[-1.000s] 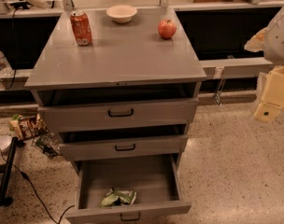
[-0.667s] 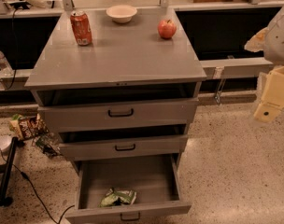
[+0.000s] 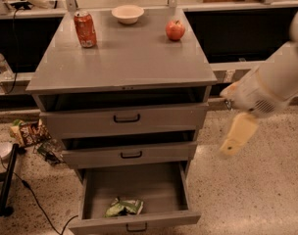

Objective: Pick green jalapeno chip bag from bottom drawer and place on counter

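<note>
The green jalapeno chip bag (image 3: 123, 207) lies crumpled on the floor of the open bottom drawer (image 3: 134, 220), near its front edge. The counter (image 3: 124, 58) is the grey top of the cabinet. My gripper (image 3: 235, 137) hangs from the white arm at the right. It is beside the cabinet's right side a little above the height of the counter, well above and to the right of the bag. It holds nothing that I can see.
A red soda can (image 3: 85, 28), a white bowl (image 3: 128, 13) and a red apple (image 3: 175, 30) stand along the back of the counter. The top drawer (image 3: 127, 117) and middle drawer (image 3: 131, 154) are slightly ajar. Snack packets (image 3: 29, 132), a black stand leg (image 3: 7, 180) and a cable lie on the floor at left.
My arm and gripper have moved left and down, from the far right edge toward the cabinet's right side. The bag and the drawers have not moved.
</note>
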